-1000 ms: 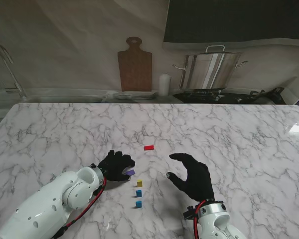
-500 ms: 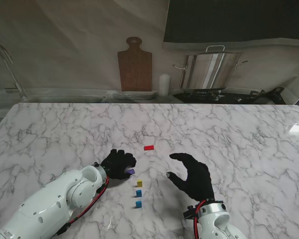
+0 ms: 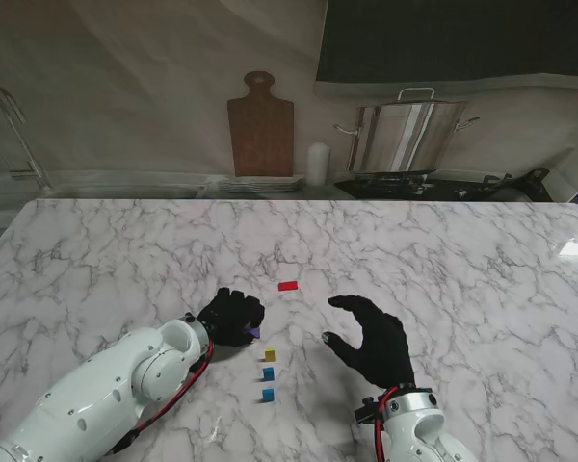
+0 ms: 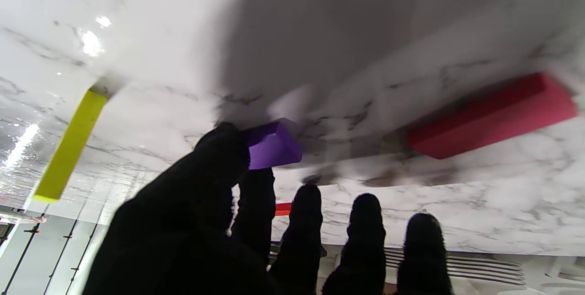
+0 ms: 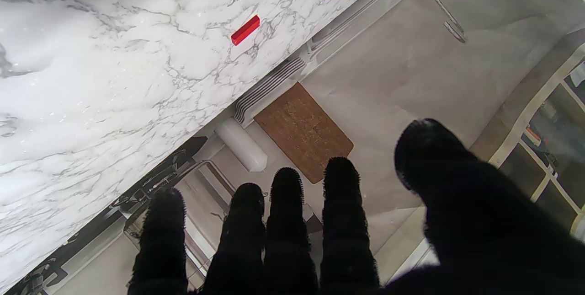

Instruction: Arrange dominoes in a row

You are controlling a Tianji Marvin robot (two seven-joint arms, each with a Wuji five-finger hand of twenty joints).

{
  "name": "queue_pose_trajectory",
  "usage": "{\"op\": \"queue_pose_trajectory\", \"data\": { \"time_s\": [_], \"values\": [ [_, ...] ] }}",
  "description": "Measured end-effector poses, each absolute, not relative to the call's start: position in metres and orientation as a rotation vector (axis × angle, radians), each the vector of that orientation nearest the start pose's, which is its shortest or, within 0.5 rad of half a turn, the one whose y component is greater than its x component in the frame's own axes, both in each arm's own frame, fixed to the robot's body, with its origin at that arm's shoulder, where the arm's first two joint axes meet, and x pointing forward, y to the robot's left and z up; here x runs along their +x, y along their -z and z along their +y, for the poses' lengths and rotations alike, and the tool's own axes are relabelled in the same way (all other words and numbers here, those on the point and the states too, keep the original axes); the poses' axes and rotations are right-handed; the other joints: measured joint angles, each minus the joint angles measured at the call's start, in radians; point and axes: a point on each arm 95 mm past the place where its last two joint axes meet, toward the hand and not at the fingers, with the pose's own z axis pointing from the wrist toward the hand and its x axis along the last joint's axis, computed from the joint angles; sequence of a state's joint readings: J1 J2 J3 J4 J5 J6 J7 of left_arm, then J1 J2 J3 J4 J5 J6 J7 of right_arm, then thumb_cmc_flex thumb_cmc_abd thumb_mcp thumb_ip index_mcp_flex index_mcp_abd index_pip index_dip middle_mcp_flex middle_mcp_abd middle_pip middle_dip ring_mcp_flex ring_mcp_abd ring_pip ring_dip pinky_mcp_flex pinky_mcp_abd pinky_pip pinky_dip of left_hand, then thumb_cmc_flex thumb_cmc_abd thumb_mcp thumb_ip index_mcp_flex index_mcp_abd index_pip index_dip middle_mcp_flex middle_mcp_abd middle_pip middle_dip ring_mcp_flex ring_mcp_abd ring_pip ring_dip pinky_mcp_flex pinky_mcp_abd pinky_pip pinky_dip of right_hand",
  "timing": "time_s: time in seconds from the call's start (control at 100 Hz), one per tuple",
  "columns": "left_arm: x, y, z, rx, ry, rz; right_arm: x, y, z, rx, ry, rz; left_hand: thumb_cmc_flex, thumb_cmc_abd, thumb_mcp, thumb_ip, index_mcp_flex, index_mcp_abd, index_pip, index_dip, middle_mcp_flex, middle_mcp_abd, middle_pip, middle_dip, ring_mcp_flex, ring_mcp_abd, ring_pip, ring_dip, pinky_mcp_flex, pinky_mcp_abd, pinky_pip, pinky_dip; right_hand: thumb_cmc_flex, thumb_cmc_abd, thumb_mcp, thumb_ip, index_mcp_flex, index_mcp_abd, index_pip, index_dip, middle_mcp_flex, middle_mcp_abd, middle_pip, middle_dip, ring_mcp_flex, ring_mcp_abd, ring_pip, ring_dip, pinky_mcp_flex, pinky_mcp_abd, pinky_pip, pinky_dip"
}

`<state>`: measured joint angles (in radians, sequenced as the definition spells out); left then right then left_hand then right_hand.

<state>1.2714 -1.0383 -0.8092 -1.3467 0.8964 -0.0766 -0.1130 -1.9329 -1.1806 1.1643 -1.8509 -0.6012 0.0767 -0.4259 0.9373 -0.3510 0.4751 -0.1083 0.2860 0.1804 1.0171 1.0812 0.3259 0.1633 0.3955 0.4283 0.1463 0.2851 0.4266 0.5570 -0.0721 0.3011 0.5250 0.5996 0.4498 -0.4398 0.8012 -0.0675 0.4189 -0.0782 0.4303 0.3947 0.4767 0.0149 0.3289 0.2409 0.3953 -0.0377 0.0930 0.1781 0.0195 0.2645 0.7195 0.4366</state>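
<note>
Left robot hand (image 3: 233, 317) is closing around the purple domino (image 4: 273, 144); setting it carelessly could topple the yellow domino (image 3: 269, 354). Right robot hand (image 3: 374, 343) hangs open.

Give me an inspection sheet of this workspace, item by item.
Surface: marble table, glossy.
Job's things: yellow domino and two blue dominoes in a line; red domino lying apart, farther away; purple domino on the table at the left hand's fingers.
Clutter: nothing seen.
Hands: left part open around purple; right hand open, holds nothing.
Cables: red cable along left wrist, another at right wrist.
Surroundings: cutting board, steel pot, white cylinder behind table.
</note>
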Motion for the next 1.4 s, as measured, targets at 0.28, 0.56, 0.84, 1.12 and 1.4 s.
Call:
{"op": "queue_pose_trajectory", "data": {
  "time_s": [0.28,0.56,0.84,1.12,1.4],
  "values": [
    [0.424,0.380,-0.050,-1.131,1.365,1.981,0.284,0.335,0.049,1.661,-1.857,0.880,0.073,-0.095,0.072,0.000,0.014,-0.157,0.002,0.037,0.194,-0.045,-0.064,0.143,0.252,-0.029,0.062,0.032,0.016,0.000,0.162,-0.010,0.000,0.000,0.000,0.000,0.000,0.000,0.000,0.000,0.000,0.000,0.000,0.000,0.000,0.000,0.000,0.000,0.000,0.000,0.000,0.002],
    [0.426,0.376,-0.051,-1.099,1.363,1.989,0.284,0.335,0.049,1.662,-1.859,0.879,0.097,-0.146,0.060,0.001,0.014,-0.168,-0.012,0.036,0.421,-0.204,0.174,0.425,0.296,-0.051,0.090,0.056,0.026,0.000,0.198,-0.030,0.000,0.000,0.000,0.000,0.000,0.000,0.000,0.008,0.000,0.000,0.001,0.001,0.000,0.000,0.000,0.000,0.000,0.000,0.000,0.003],
    [0.422,0.377,-0.050,-1.115,1.348,2.007,0.284,0.335,0.050,1.662,-1.862,0.880,0.039,-0.126,0.093,0.004,-0.015,-0.046,-0.257,-0.159,0.305,-0.182,0.288,0.502,0.173,-0.046,0.090,0.083,0.001,0.000,0.149,-0.033,0.000,0.000,0.000,0.000,0.000,0.000,0.000,0.009,0.000,0.000,0.001,0.001,0.000,0.000,0.000,0.000,0.000,0.000,0.002,0.004],
    [0.418,0.379,-0.048,-1.086,1.350,2.010,0.284,0.335,0.051,1.661,-1.864,0.883,-0.007,-0.146,0.168,0.027,-0.037,0.001,-0.344,-0.213,0.258,-0.178,0.371,0.399,0.165,-0.042,0.084,0.083,0.000,0.000,0.142,-0.033,0.000,0.000,0.000,0.000,0.000,0.000,0.000,0.009,0.000,0.000,0.001,0.001,0.000,0.000,0.000,0.000,0.008,0.000,0.010,0.012],
    [0.416,0.380,-0.050,-1.074,1.335,2.024,0.284,0.335,0.051,1.660,-1.865,0.883,0.040,-0.156,0.174,0.008,-0.032,0.039,-0.345,-0.203,0.275,-0.166,0.444,0.535,0.187,-0.042,0.279,0.266,0.000,0.000,0.162,-0.033,0.000,0.000,0.000,0.000,0.000,0.000,0.000,0.009,0.000,0.000,0.001,0.001,0.000,0.000,0.000,0.000,0.008,0.000,0.010,0.013]
  ]
}}
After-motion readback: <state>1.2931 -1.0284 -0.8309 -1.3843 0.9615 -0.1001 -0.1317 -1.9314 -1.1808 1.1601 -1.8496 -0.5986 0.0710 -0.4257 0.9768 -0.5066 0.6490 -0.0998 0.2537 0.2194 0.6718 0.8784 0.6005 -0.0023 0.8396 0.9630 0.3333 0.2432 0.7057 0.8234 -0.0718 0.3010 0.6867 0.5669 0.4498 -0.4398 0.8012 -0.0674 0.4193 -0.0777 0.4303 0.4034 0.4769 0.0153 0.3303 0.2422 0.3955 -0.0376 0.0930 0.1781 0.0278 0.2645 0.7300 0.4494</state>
